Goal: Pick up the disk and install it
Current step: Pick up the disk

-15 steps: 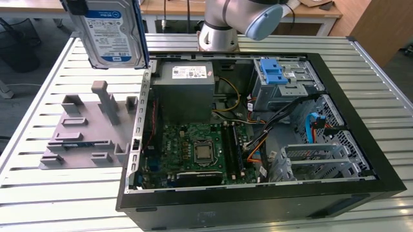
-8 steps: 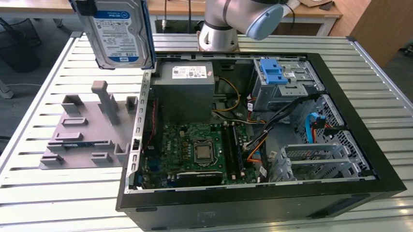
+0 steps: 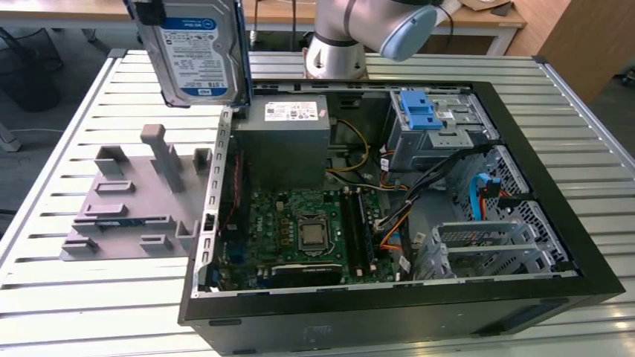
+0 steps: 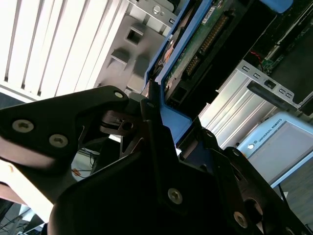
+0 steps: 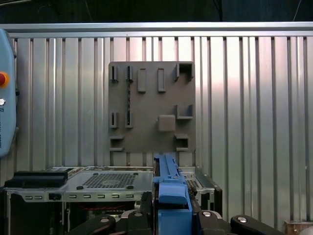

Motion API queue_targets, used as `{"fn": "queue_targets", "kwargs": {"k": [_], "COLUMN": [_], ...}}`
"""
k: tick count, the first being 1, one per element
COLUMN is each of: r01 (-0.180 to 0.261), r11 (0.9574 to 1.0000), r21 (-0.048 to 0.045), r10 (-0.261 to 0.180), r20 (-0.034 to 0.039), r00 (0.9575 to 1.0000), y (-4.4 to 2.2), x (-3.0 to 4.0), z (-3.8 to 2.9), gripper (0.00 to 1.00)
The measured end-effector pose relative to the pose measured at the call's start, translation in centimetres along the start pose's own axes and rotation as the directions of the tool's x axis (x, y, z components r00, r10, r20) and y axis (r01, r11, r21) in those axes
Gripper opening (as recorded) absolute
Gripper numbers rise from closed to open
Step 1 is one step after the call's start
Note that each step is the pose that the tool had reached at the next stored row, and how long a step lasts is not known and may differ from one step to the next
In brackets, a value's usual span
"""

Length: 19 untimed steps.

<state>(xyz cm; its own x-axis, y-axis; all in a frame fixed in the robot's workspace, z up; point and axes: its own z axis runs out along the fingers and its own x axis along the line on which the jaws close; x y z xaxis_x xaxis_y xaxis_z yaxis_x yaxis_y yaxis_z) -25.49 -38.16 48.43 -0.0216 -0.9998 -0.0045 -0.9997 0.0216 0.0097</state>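
**Disk held aloft in the pincer, outside the open computer case.**

The disk (image 3: 198, 52) is held upright, clear of the table, at 11 o'clock from the computer case (image 3: 585, 245) in the exterior view. Its label side faces the camera. The label is blue and white with print, and a blue bracket frames the drive. The gripper (image 5: 172, 215) is closed narrow on that bracket, with its black fingers (image 4: 151, 122) pressed against the bracket's sides in both wrist views. Inside the case, a grey power supply (image 3: 282, 141) with a white sticker sits at 10 o'clock and a green circuit board (image 3: 308, 223) at 8 o'clock. A metal cage (image 3: 436, 141) topped by a light-blue latch (image 3: 421, 111) sits at 1 o'clock, and cables (image 3: 392, 219) run between them. A grey moulded holder (image 3: 129, 201) lies on the slatted table (image 3: 70, 297) at 9 o'clock from the case.
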Motion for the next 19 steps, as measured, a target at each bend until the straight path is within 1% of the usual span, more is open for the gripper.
{"fn": "queue_targets", "kwargs": {"k": [7,10,19], "r01": [-0.001,-0.001,-0.002], "r11": [1.0,1.0,1.0], "r21": [-0.0001,0.0,0.0], "r10": [0.001,0.001,0.002], "r20": [-0.0001,0.0001,0.0001], "r00": [1.0,1.0,1.0], "y": [-1.26,-1.59,-2.3], "x": [0.17,0.4,1.25], "z": [-0.02,-0.01,-0.01], "gripper": [0.36,0.36,0.36]}}
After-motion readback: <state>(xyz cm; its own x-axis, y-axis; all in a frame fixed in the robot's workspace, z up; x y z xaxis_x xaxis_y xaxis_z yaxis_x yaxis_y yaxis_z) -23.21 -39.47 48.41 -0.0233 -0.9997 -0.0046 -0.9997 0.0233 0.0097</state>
